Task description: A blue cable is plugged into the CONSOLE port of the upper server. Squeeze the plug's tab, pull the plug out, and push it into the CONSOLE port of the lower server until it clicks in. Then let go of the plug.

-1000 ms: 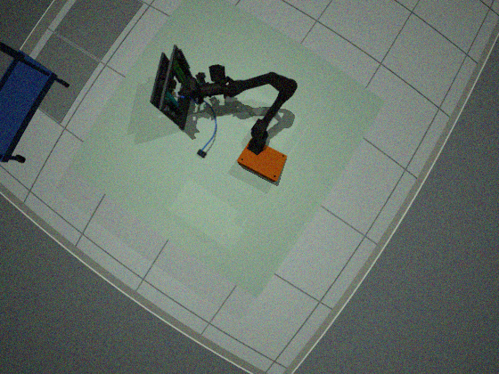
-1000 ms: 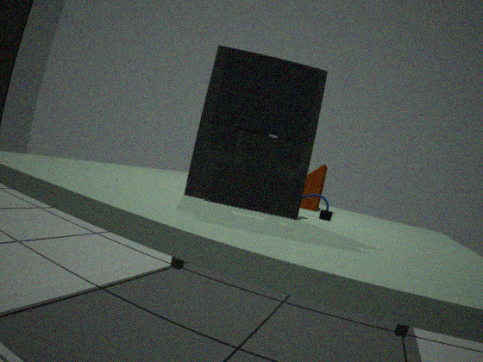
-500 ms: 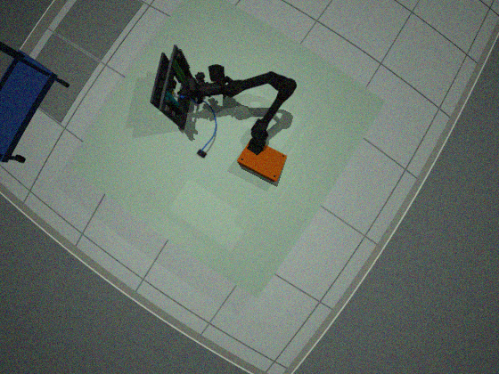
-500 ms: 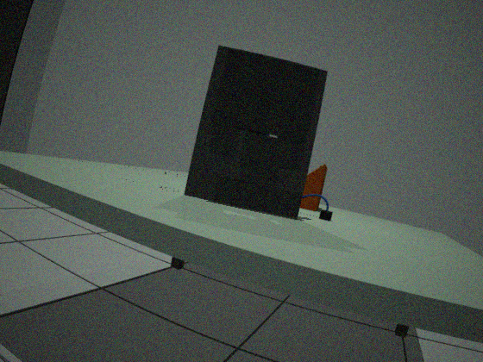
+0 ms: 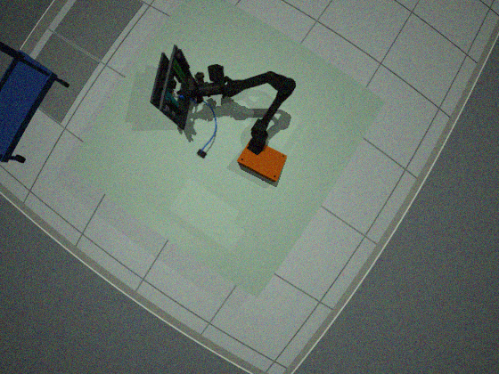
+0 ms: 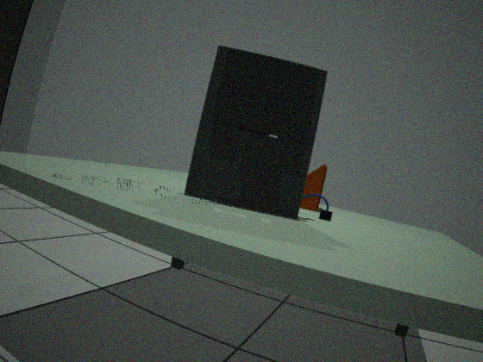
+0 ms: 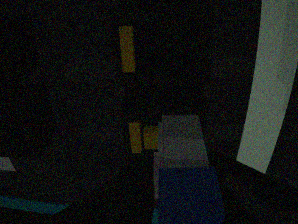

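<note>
blue cable (image 5: 216, 124) (image 6: 316, 195) shows from above, its claw (image 5: 182, 93) hidden in the exterior view.

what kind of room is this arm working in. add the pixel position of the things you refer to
Possibly a server room or equipment lab: a dark rack (image 5: 179, 85) (image 6: 259, 129) stands on a pale green table (image 5: 214, 249) (image 6: 388, 259), a blue cart (image 5: 22, 93) is parked nearby, and the floor (image 5: 356, 200) (image 6: 108, 319) is laid in large square tiles.

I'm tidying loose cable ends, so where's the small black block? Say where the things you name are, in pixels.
Top view: the black block (image 5: 201, 153) (image 6: 325, 215) lies left of the orange base plate (image 5: 269, 164), at the blue cable's (image 5: 216, 126) end.
</note>
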Controlling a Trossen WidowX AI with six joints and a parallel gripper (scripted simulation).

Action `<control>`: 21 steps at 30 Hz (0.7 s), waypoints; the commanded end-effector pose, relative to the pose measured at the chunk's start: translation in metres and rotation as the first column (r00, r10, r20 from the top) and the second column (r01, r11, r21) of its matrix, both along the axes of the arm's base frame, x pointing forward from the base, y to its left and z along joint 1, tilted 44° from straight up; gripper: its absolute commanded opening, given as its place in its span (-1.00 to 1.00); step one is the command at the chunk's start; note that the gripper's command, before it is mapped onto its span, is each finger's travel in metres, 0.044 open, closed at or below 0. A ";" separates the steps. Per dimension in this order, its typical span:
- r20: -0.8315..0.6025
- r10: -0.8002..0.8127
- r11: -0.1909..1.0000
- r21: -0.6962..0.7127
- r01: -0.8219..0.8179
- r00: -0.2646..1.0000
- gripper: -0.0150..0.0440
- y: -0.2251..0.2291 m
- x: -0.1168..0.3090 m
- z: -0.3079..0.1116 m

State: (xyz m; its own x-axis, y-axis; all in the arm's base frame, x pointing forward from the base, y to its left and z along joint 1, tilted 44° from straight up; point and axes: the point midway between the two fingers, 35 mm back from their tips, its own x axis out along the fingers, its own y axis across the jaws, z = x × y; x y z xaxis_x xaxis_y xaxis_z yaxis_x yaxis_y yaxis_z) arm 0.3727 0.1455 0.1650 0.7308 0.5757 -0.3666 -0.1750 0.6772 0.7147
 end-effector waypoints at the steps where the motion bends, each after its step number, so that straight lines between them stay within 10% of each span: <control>1: 0.000 0.000 1.000 0.004 0.000 1.000 -0.49 0.001 0.002 0.000; 21: 0.001 0.001 1.000 0.005 -0.001 1.000 -0.49 0.002 0.005 0.000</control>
